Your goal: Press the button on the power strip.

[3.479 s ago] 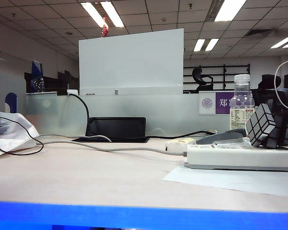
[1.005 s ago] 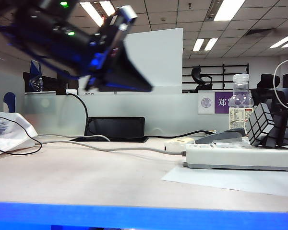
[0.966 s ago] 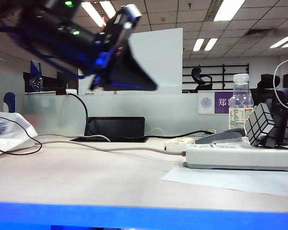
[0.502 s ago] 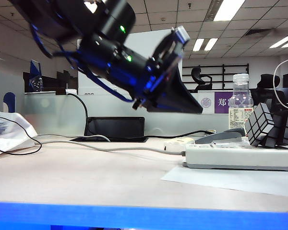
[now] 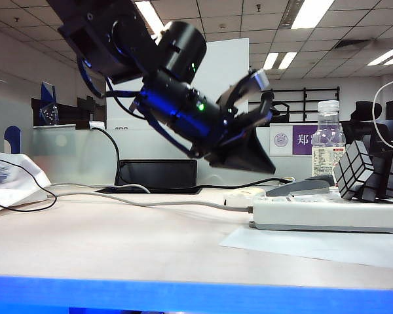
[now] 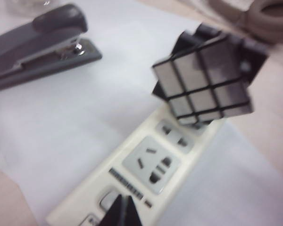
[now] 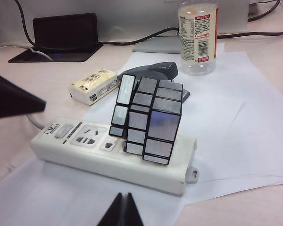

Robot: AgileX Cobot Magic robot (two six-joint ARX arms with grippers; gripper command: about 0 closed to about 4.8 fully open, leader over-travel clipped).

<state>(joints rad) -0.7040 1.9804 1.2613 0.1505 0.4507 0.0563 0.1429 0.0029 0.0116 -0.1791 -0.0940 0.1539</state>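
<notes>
I see my left arm slanting down from the upper left, its left gripper (image 5: 265, 167) hanging closed above the cord end of the power strip (image 5: 327, 214). The strip lies on paper on the table (image 5: 118, 242), a mirror cube (image 7: 148, 120) on top. The right gripper (image 7: 123, 207) is closed, hovering near the strip.

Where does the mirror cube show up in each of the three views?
Exterior view: mirror cube at far right, on the power strip.
Left wrist view: upper right, over the strip's far sockets.
Right wrist view: centre, on the strip.
Shared landmark: the grey stapler.
</notes>
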